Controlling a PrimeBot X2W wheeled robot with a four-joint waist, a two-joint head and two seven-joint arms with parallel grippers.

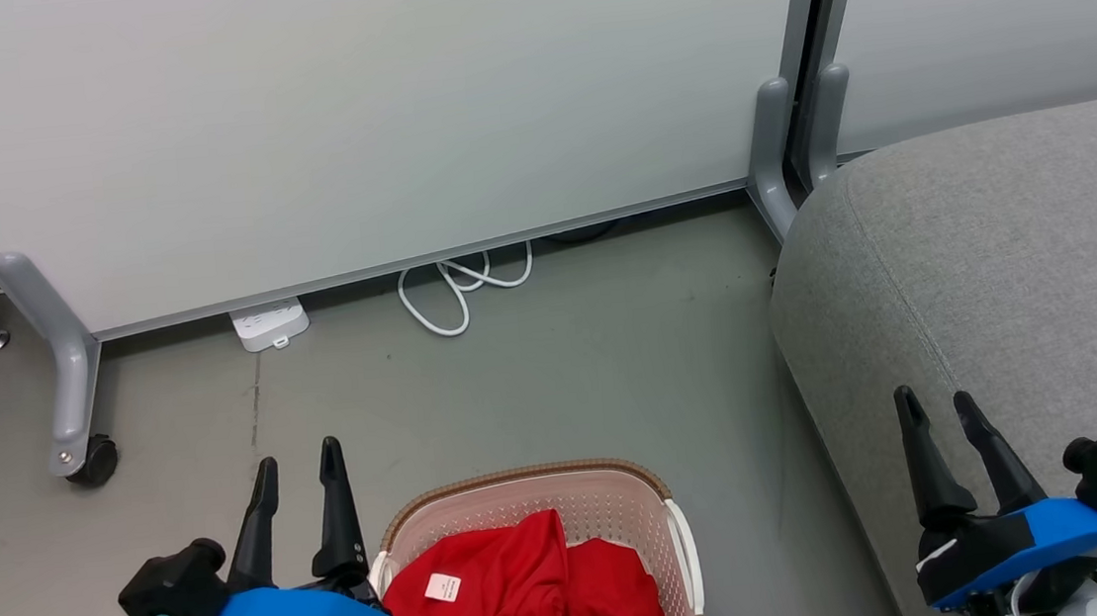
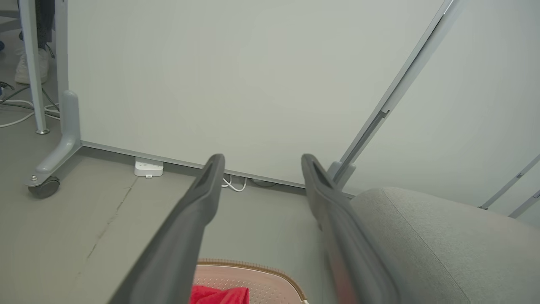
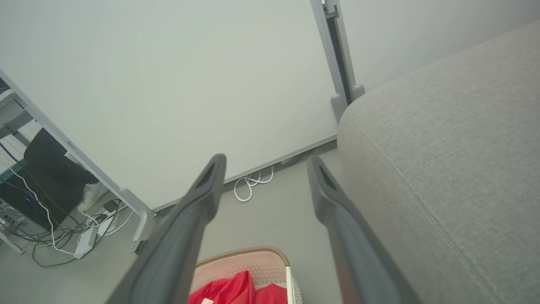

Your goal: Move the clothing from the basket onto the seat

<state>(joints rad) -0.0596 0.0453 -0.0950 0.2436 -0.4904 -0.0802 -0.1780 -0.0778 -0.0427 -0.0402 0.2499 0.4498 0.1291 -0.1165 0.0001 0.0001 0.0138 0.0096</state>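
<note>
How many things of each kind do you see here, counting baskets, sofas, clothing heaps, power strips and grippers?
Basket: 1
Sofa: 1
Red clothing heap: 1, in the basket; the garments cannot be counted
White power strips: 3, on the floor
Grippers: 2, left gripper and right gripper, both open
Total: 8

The grey floor (image 1: 535,379) carries the basket (image 1: 523,472), the seat (image 1: 1004,288), power strips (image 1: 269,324) and a white cable (image 1: 456,333).
</note>
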